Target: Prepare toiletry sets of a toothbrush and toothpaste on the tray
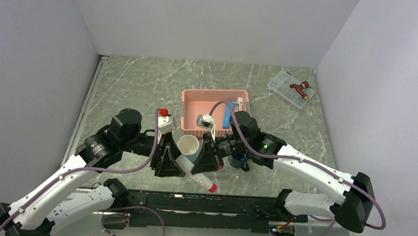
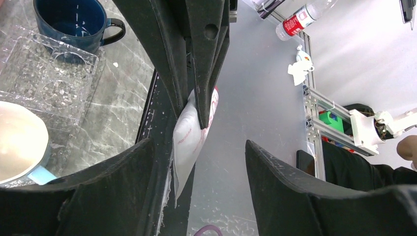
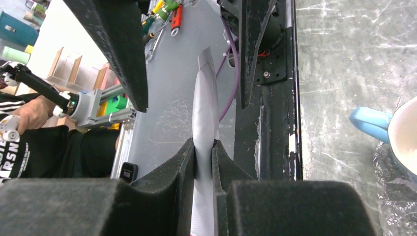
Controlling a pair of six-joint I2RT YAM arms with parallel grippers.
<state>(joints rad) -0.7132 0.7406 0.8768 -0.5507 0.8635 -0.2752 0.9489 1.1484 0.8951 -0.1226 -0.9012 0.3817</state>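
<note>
A white tube [image 1: 198,177] with red lettering and a red cap hangs over the table's near edge. My right gripper [image 3: 204,142] is shut on its flat body [image 3: 205,113]. My left gripper [image 2: 197,142] stands open around the tube's crimped end [image 2: 186,142], which lies close to one finger and apart from the other. In the top view the two grippers [image 1: 173,162] [image 1: 206,161] face each other. A blue toothpaste [image 1: 227,118] and a whitish toothbrush [image 1: 240,104] lie in the pink basket [image 1: 196,103]. The clear tray [image 2: 46,81] lies under the cups.
A white cup [image 1: 188,146] with a light blue handle and a dark blue mug [image 2: 71,19] stand at the tray. A small clear box [image 1: 291,89] with a brown item sits at the back right. The black rail [image 1: 201,203] runs along the near edge.
</note>
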